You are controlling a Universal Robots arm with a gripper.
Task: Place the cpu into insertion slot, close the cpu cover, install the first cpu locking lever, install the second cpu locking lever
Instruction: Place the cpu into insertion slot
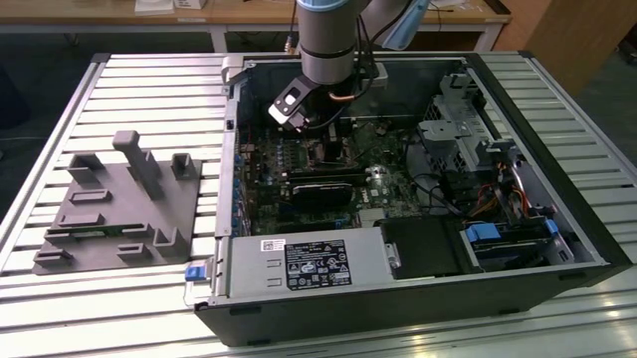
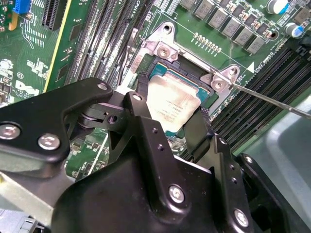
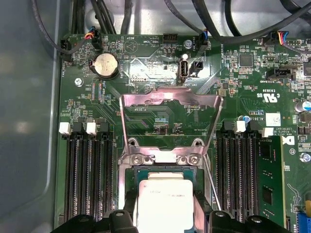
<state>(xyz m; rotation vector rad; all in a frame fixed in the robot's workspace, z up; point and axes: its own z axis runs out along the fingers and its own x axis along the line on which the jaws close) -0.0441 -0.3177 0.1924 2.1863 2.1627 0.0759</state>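
We are gripping pale silver-grey flat square cpu [image 2: 172, 99] between fingers of black claw [image 2: 171, 114], clenched on its edges. Dark-centred silver-rimmed square insertion slot [image 2: 158, 73] lying right beneath claw. Thin silver hinged cpu cover [image 3: 146, 99] standing open beyond fingertips. We are aiming for level chip, edges squared to rim, no force.

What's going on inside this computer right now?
A robot arm reaches into an open computer case. Its gripper is closed on the processor chip, holding it at the socket on the green board; whether the chip is fully seated can't be told. The hinged metal cover stands flipped open at the socket's edge, so nothing is clamped down yet.
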